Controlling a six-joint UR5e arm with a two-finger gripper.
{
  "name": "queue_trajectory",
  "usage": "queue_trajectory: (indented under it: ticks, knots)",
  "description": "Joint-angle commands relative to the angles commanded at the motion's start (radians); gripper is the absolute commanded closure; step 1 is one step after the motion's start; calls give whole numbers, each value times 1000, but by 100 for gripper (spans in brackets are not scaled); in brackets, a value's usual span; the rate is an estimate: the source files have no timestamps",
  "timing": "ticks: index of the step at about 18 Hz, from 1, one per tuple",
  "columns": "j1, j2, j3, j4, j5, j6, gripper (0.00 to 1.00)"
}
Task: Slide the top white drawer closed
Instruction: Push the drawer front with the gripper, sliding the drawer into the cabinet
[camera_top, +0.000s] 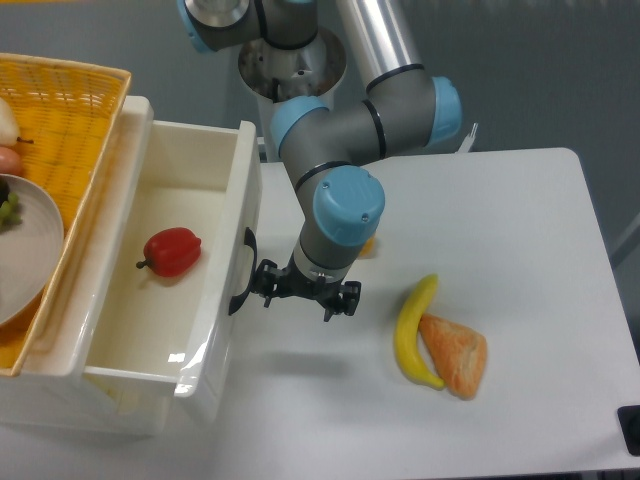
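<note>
While the gripper (268, 288) presses its tip against the handle (241, 272), the top drawer (150, 270) at the worktop's left edge sits mostly open w/ a red pepper (171, 250) inside (jaw state: can't tell). Step: mid-push. Next: steady shove leftward.

hand (299, 294) hard against top white drawer (205, 330) front | right: banana (414, 330) and bread (454, 354) near | front tabletop (540, 260) bare | drawer interior: red pepper (170, 251) | left: yellow wicker basket (70, 140)

Glossy plastic top white drawer (120, 330) (woven wicker basket (75, 120) beside)
</note>
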Motion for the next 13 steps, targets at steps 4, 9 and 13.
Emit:
queue_trajectory:
  ticks: [4, 9, 13]
  knots:
    - [-12, 5, -2, -3, 0, -3, 0]
    - [-32, 18, -2, -11, 0, -6, 0]
    - [-51, 17, -2, -6, 0, -20, 0]
